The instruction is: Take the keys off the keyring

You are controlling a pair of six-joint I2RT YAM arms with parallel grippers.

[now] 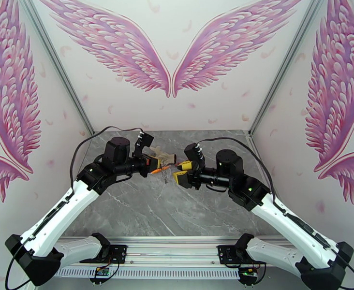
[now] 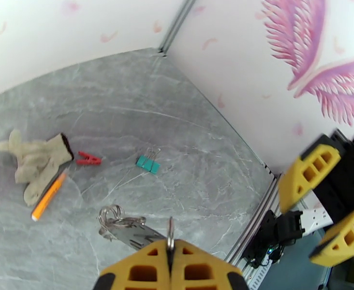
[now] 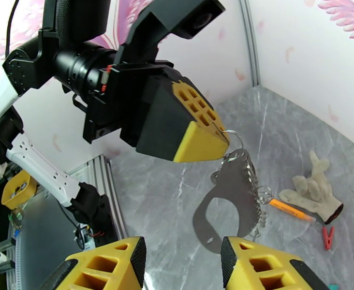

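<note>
The keyring (image 3: 232,184) is a flat, dark grey loop with a big hole in it. It hangs tilted in the air, in the middle of the right wrist view. A thin silver ring at its top is pinched in the left gripper (image 3: 221,143). The keys (image 3: 258,196) are tiny silver bits on small rings down its right edge (too small to count).

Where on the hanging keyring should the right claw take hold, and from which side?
I would take the bare lower rim of the keyring, coming up from below with the open right claw, one finger on each flat face. It hangs from a ring pinched in the left claw, and small rings crowd one long edge.
</note>
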